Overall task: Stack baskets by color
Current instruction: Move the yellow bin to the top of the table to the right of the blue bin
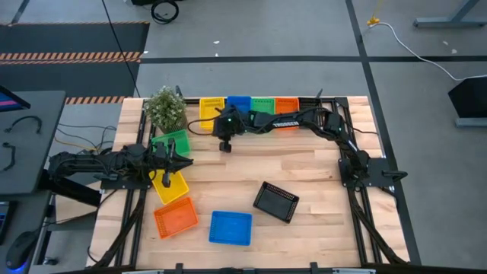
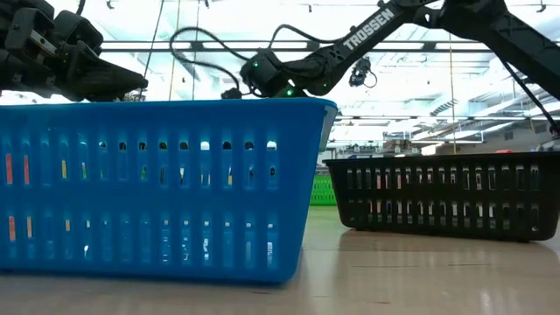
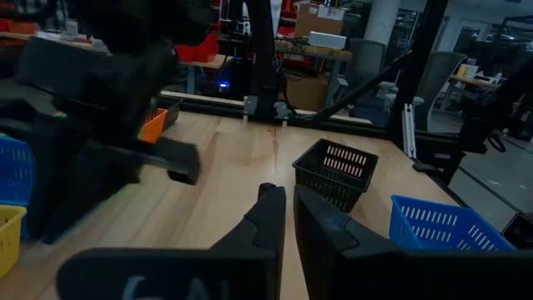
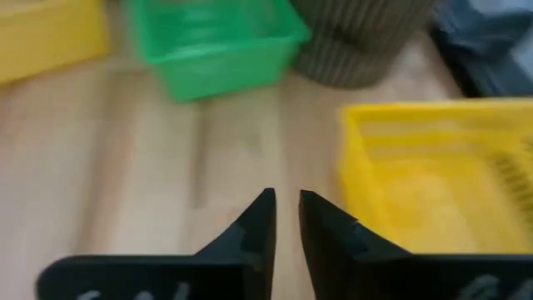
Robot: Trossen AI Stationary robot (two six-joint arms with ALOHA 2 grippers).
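Yellow (image 1: 211, 110), blue (image 1: 238, 104), green (image 1: 262, 104) and orange (image 1: 287, 104) baskets stand in a row at the far edge. Others lie loose: green (image 1: 171, 142), yellow (image 1: 169, 183), orange (image 1: 176, 217), blue (image 1: 230, 227) and black (image 1: 275, 202). My right gripper (image 4: 285, 200) hovers over bare wood just near-side of the far yellow basket (image 4: 433, 192), its fingers a narrow gap apart with nothing between them. My left gripper (image 3: 285, 196) waits at the left by its base, shut and empty.
A small potted plant (image 1: 165, 109) stands at the far left, next to the loose green basket (image 4: 216, 42). Bare wood lies in the table's middle (image 1: 259, 164). In the low view the blue basket (image 2: 166, 188) and the black one (image 2: 442, 197) stand close to the camera.
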